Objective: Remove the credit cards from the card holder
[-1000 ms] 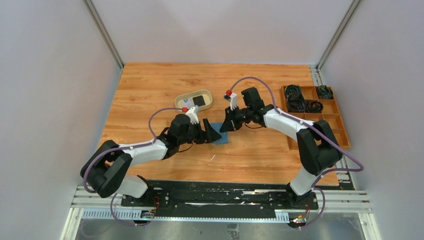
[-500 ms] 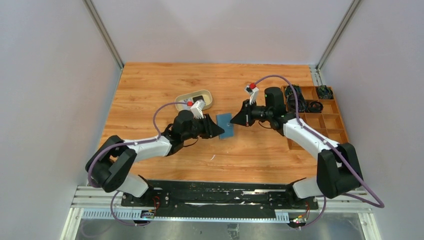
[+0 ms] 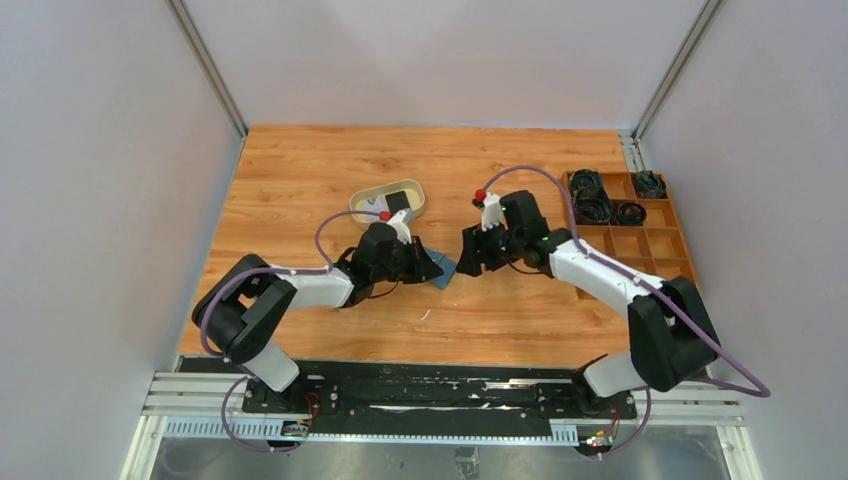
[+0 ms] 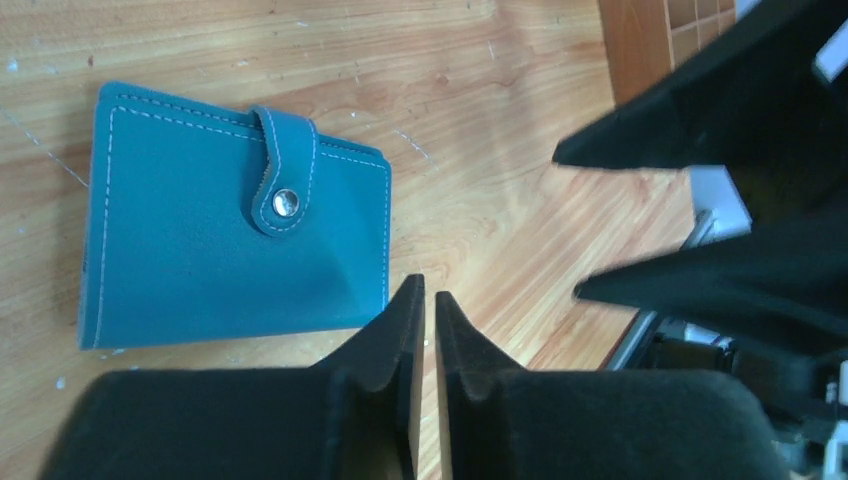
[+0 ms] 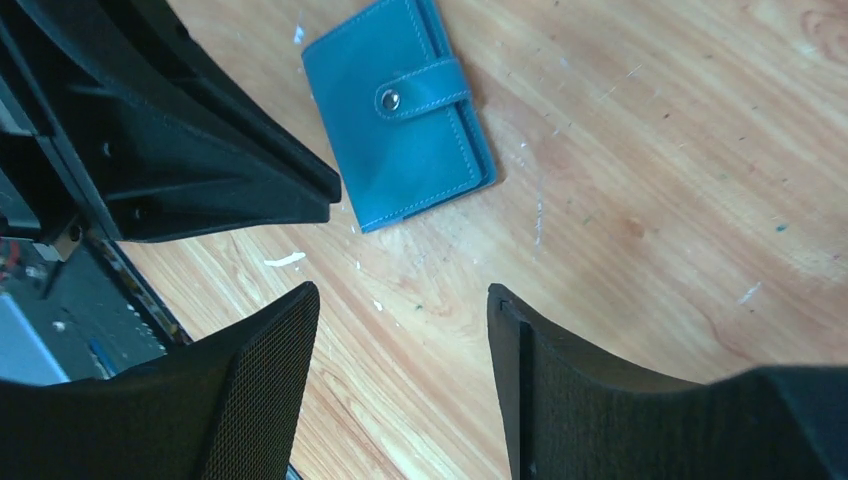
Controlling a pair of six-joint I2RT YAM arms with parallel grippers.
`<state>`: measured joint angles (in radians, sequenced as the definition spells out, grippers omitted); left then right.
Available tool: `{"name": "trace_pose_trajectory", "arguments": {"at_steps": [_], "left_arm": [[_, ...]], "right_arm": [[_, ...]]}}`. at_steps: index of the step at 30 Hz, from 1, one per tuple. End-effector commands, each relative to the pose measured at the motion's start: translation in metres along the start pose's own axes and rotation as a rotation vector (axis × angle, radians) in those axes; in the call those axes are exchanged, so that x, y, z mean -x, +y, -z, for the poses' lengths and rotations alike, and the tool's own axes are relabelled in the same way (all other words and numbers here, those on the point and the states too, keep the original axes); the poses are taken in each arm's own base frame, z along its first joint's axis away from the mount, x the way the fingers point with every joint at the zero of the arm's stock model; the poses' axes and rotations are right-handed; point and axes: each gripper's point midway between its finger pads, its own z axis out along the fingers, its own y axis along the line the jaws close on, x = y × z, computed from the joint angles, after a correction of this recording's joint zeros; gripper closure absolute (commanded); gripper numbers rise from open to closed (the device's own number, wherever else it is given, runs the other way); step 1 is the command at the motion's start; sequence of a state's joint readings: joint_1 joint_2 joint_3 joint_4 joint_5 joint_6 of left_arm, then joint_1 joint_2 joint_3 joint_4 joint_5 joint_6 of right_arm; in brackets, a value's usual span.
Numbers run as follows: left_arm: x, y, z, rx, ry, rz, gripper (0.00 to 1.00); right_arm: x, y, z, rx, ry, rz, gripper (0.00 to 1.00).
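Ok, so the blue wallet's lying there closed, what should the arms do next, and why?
Probably lower the open right pincer onto the stitched blue snap tab to unfasten it. The teal-blue leather-like folding card holder lies flat on the wooden table, tab fastened, neither pincer holding it; the left pincer is shut beside it.

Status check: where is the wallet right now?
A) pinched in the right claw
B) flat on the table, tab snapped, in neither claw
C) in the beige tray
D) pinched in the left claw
B: the wallet lies flat on the table with its tab snapped. The left claw is shut on nothing beside it, and the right claw is open above it.
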<state>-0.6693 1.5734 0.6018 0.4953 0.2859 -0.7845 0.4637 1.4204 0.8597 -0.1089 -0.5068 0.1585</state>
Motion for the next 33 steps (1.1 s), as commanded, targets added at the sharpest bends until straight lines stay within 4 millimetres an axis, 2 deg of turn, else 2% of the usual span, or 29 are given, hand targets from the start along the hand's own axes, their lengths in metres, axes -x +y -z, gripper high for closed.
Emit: {"name": "trace_pose_trajectory", "arguments": {"at_steps": [1,5,12,16,22,29,33], "left_arm": [[0.005,0.001,-0.007,0.009,-0.012,0.012,0.79],[0.007,0.026,0.004,0.14,-0.066,0.054,0.54],[0.026,0.079,0.049,0.419,-0.197,0.092,0.37],[0.026,0.095,0.058,0.465,-0.214,0.136,0.37],[0.012,0.096,0.035,0.422,-0.151,0.211,0.39],[0.004,0.103,0.021,0.423,-0.113,0.231,0.42],[0.002,0.108,0.017,0.437,-0.101,0.228,0.49]], "right_arm": [[-0.01,-0.011,-0.008,-0.187,0.074,0.07,0.34],[0.001,-0.01,-0.019,-0.218,0.035,0.113,0.34],[0.02,-0.009,-0.042,-0.191,0.014,0.183,0.34],[0.03,-0.001,-0.062,-0.144,0.015,0.217,0.36],[0.03,0.011,-0.087,-0.088,0.057,0.256,0.38],[0.014,0.018,-0.103,-0.077,0.114,0.293,0.4],[0.001,0.01,-0.109,-0.112,0.158,0.322,0.42]]}}
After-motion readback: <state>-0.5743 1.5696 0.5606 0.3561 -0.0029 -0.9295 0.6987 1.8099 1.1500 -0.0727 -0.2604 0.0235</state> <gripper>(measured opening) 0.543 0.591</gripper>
